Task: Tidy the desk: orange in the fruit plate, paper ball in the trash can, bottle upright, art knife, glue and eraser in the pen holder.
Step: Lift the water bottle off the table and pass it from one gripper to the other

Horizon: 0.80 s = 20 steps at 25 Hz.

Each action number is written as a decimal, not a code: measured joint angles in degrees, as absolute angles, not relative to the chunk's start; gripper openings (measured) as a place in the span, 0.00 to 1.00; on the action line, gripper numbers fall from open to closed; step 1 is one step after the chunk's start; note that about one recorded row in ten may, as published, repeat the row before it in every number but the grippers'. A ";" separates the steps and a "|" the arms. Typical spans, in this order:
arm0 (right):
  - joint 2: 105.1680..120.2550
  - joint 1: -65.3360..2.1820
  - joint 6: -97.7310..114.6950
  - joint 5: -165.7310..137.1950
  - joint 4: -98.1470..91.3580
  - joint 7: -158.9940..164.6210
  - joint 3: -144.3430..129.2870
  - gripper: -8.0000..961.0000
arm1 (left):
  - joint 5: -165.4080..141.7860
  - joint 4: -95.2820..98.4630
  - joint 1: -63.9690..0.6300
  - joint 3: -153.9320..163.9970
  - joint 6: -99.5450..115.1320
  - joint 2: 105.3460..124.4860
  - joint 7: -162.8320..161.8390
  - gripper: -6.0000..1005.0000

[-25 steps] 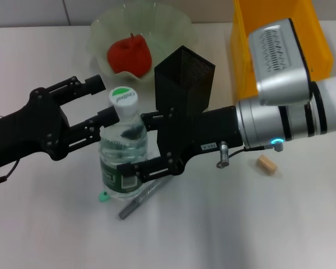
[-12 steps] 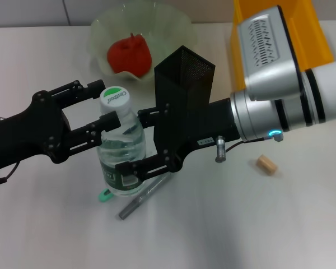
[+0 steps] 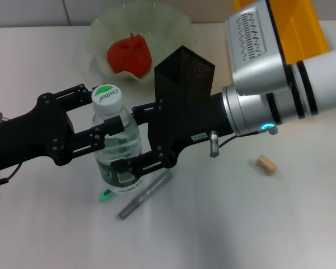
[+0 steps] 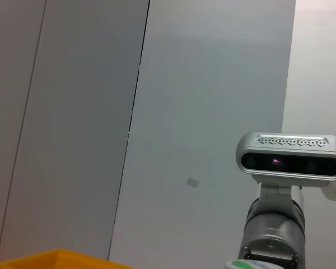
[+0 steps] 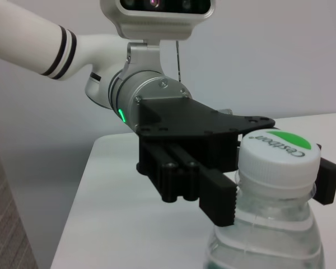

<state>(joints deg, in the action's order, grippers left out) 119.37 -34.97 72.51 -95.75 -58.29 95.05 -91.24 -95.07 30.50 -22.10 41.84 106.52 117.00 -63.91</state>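
1. Black fingers of the left gripper reach in from the left of the head view and straddle the neck of the bottle. The right wrist view shows a toothed pad at the neck just under the cap, so I judge this gripper is steadying the top; whether it truly presses the plastic, I cannot tell.

2. Clear plastic with a green-topped white cap, the bottle is held nearly upright above the desk, leaning a little. Both grippers flank it, which fits the step of setting it on its base.

3. Just under its base a green piece pokes out, and a grey pen-like tool lies slanted beside it, likely the art knife. Both are not yet in the pen holder.

4. Reaching in from the right, the right gripper has one finger behind the bottle's shoulder and one against the label low down, apparently clamped on the body to carry its weight.

5. Behind that arm stands the black mesh pen holder; farther back the fruit plate holds a red-orange fruit.

6. Farther right, a small tan block, probably the eraser, lies alone, and a yellow bin sits in the far corner.
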 joint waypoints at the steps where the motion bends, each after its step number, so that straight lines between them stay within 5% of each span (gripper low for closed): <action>1: 119.42 -35.45 72.29 -96.16 -58.03 95.32 -91.28 0.79 | -95.09 30.50 -22.25 41.84 106.52 117.08 -63.92 0.66; 20: 119.62 -36.04 71.89 -96.43 -57.92 95.45 -91.32 0.79 | -95.10 30.50 -23.07 41.84 105.14 117.47 -63.83 0.65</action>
